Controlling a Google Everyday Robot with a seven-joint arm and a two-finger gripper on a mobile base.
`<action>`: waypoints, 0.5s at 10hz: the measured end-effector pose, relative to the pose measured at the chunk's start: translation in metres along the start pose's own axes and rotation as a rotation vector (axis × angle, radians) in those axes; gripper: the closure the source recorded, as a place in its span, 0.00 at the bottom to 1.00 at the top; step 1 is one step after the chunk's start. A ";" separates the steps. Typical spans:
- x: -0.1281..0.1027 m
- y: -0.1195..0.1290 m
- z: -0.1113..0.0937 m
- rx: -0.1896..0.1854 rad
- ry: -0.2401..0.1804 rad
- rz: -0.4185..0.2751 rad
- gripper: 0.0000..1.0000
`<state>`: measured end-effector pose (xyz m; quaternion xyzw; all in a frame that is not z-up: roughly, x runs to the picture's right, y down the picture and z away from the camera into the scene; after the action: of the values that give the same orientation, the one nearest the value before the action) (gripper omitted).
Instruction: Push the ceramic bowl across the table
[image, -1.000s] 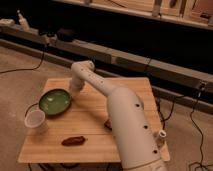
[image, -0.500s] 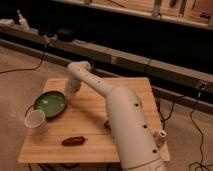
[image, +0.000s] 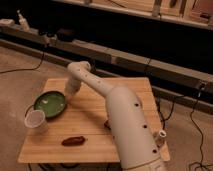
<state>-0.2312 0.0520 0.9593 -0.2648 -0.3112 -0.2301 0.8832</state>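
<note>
The green ceramic bowl (image: 50, 103) sits near the left edge of the light wooden table (image: 95, 132). My white arm reaches from the lower right across the table. My gripper (image: 71, 92) is at the bowl's right rim, touching or nearly touching it. A white cup (image: 36, 121) stands just in front of the bowl, close to its near rim.
A dark brown oblong object (image: 73, 141) lies near the table's front edge. A small dark item (image: 107, 123) sits beside my arm. A long low shelf (image: 125, 50) with cables runs behind the table. Bare floor lies to the left.
The bowl has slid left toward the table's left edge and closer to the white cup. My gripper has followed it to the left.
</note>
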 end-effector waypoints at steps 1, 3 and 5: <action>0.000 0.000 0.000 0.000 0.000 0.000 0.40; 0.001 0.000 0.000 0.001 0.000 0.001 0.23; 0.001 0.000 -0.001 0.001 0.000 0.002 0.20</action>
<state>-0.2302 0.0517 0.9595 -0.2647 -0.3112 -0.2293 0.8835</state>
